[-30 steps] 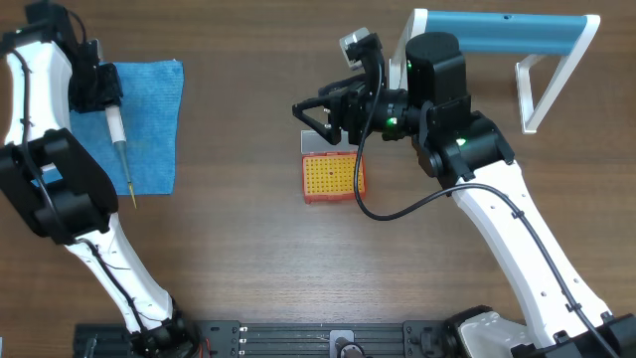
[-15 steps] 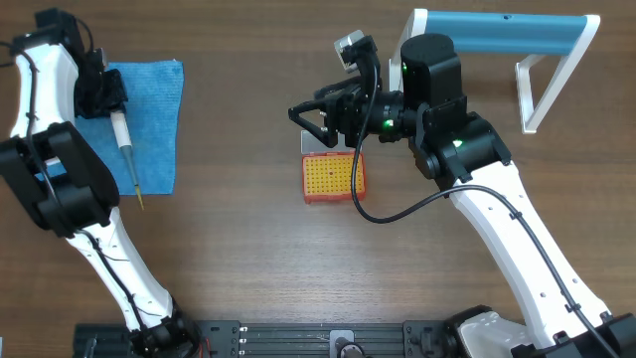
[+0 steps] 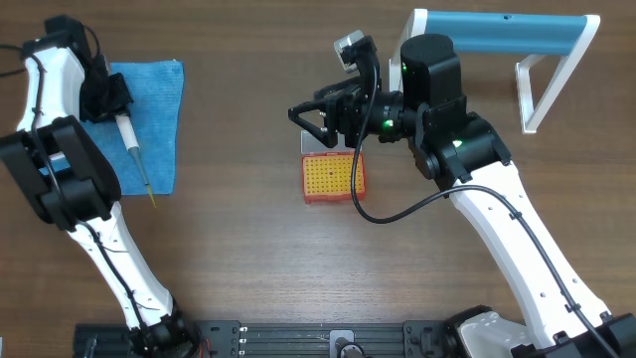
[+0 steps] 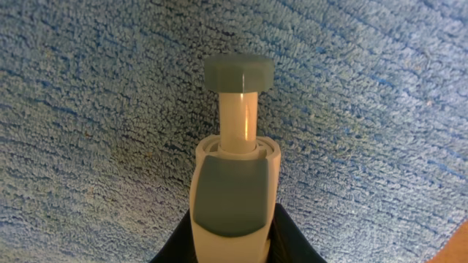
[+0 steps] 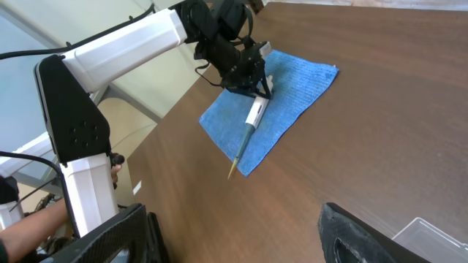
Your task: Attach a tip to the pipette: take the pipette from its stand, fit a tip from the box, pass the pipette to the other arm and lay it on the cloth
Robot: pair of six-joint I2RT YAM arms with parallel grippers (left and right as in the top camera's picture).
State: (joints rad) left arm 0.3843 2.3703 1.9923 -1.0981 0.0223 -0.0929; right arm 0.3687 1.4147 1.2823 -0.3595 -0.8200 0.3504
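One pipette [image 3: 131, 151] in left end effector [image 3: 112, 107], over cloth [image 3: 161, 94]

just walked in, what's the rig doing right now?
The left gripper is shut on the grey-and-white pipette, holding it low over the blue cloth. A yellow tip is already fitted, and its end pokes past the cloth's edge. I can't tell whether the pipette is resting on the cloth yet. The right gripper sits open near the orange tip box, holding nothing. It looks like the final lay-down step.
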